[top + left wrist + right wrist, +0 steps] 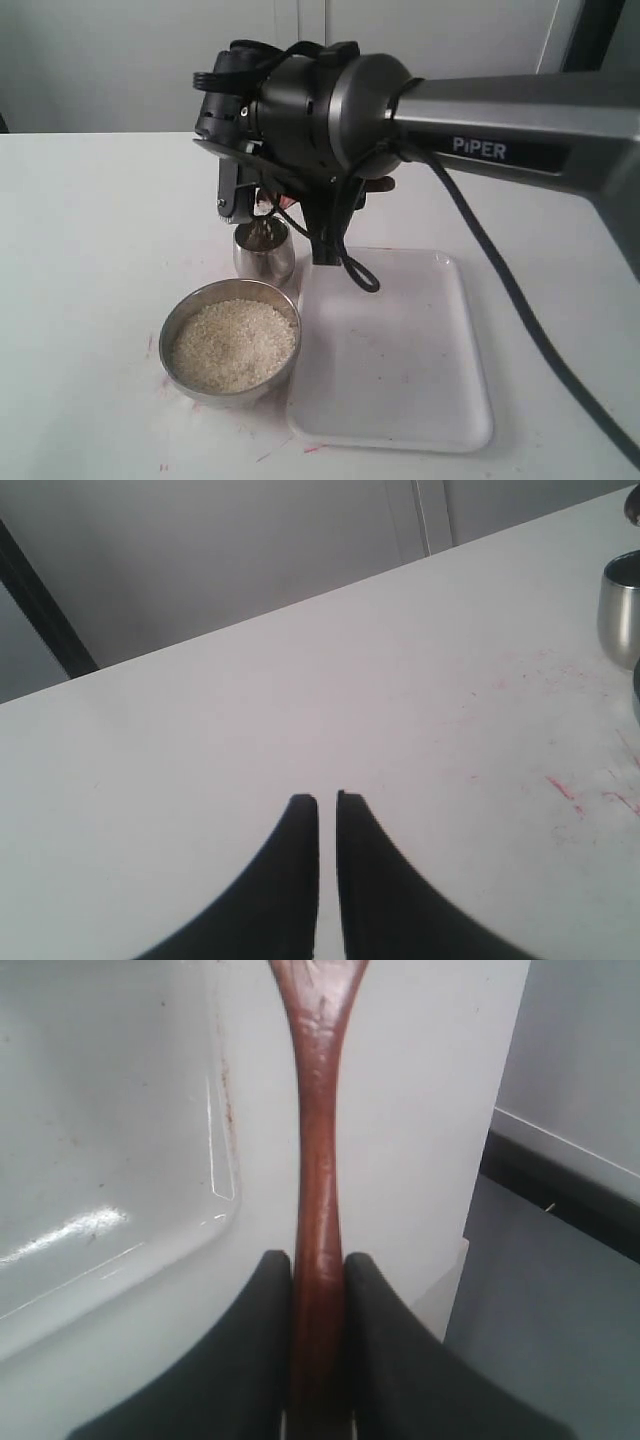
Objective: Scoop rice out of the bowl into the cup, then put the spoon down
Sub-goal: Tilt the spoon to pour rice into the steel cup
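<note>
The wide steel bowl [178,322] stands near the table's front, filled with white rice [232,345]. Just behind it is the small steel cup [268,262], which also shows at the edge of the left wrist view as the cup [620,605]. My right gripper [318,1258] is shut on the handle of the reddish-brown wooden spoon [318,1110]. The right arm [330,110] hangs over the cup and hides most of the spoon in the exterior view. My left gripper [327,798] is shut on nothing, low over bare table, left of the cup.
A shallow white tray [400,350] lies right of the bowl and cup, and the tray [100,1110] shows beside the spoon handle. The arm's black cable [500,270] trails past the tray's right side. Pink marks [562,786] stain the tabletop.
</note>
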`<action>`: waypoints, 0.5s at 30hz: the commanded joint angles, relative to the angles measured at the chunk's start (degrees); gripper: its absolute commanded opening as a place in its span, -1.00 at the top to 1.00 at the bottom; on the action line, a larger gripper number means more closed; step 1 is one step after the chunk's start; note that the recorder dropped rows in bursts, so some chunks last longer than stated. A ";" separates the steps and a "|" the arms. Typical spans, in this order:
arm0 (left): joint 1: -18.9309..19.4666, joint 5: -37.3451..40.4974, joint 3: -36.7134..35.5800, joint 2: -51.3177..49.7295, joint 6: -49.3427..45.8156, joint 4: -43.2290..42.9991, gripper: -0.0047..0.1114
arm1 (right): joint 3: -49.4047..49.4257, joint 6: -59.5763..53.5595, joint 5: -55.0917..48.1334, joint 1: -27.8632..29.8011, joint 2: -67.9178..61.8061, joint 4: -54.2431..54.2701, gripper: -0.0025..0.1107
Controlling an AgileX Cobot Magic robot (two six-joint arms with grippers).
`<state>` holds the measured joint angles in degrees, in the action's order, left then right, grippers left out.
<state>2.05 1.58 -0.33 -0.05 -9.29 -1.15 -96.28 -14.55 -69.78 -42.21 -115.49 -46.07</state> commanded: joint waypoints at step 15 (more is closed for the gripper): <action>-0.06 -0.34 0.33 0.05 0.08 0.64 0.67 | -0.30 -3.53 -0.18 -0.87 -0.01 -2.24 0.96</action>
<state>2.05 1.58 -0.33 -0.05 -9.29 -1.15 -96.28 -17.10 -69.78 -42.61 -115.49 -46.95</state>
